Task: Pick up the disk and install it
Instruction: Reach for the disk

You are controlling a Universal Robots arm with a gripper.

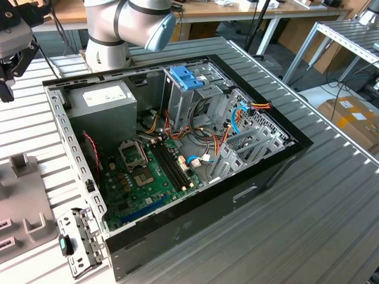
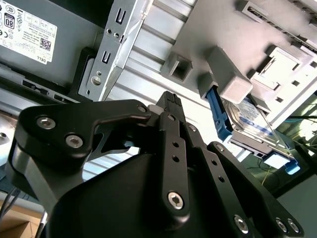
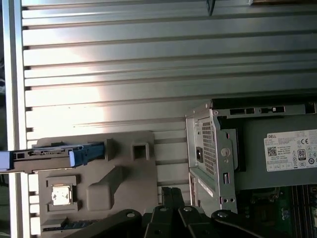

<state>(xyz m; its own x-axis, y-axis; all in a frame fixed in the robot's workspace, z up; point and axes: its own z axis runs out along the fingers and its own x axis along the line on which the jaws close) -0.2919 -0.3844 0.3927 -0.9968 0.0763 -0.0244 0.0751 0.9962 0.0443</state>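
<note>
One step, the reach: pincer [image 2: 171,100], pressed together and empty, hangs near the disk [image 2: 246,115]; grasping needs it spread.

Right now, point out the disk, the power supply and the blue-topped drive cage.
disk [image 2: 250,116]: second wrist view, on its label face.
power supply [image 1: 106,127]: exterior view, bare grey casing.
drive cage [image 1: 186,76]: exterior view, blue plastic top.

A black computer case with its side open [image 1: 260,177] lies on the ribbed grey metal bench [image 1: 331,225]. Inside it sit a big grey box with a white sticker [image 1: 103,106], a green circuit board [image 1: 139,183], a metal cage with a blue plastic top [image 1: 186,89] and loose orange, red and yellow cables [image 1: 219,139]. A grey moulded holder block [image 1: 23,195] rests beside the case at the exterior view's left, and a small perforated metal bracket [image 1: 80,239] lies near the case's corner. A brown cardboard box [image 1: 355,118] sits beyond the bench at the exterior view's right.
</note>
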